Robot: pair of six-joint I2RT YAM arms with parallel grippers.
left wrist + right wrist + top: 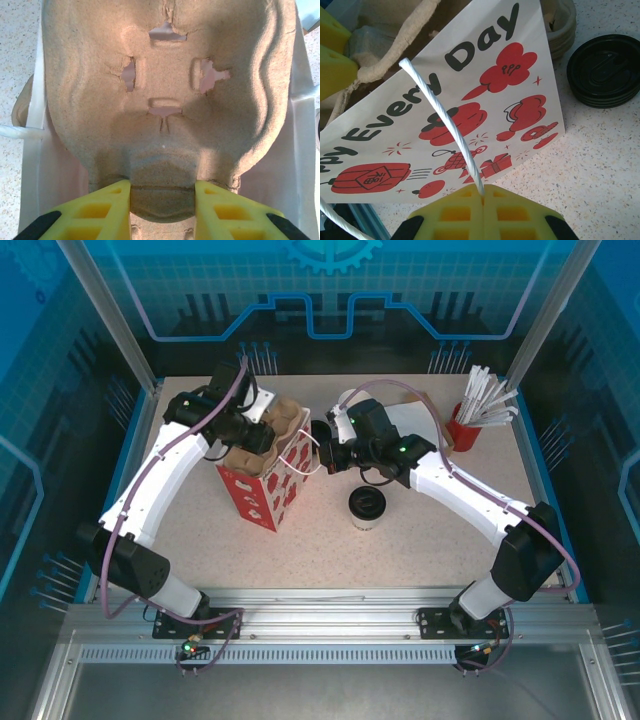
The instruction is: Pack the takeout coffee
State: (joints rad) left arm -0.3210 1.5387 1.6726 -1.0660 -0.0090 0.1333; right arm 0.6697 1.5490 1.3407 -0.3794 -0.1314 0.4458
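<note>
The takeout coffee (367,508), a small paper cup under a black lid, stands upright on the table, right of the bag and apart from both grippers. A red-and-white printed paper bag (262,490) stands at centre left. My left gripper (258,436) is shut on the edge of a brown pulp cup carrier (165,100), held over the bag's open mouth. My right gripper (483,192) is shut on the bag's white cord handle (445,115), beside the bag's printed side (485,90). The right gripper (326,462) sits just left of and above the cup.
Loose black lids (605,70) lie stacked beyond the bag, with a tan ribbed stack (561,22) beside them. A red holder of white sticks (468,420) stands at the back right. White paper (412,420) lies behind the right arm.
</note>
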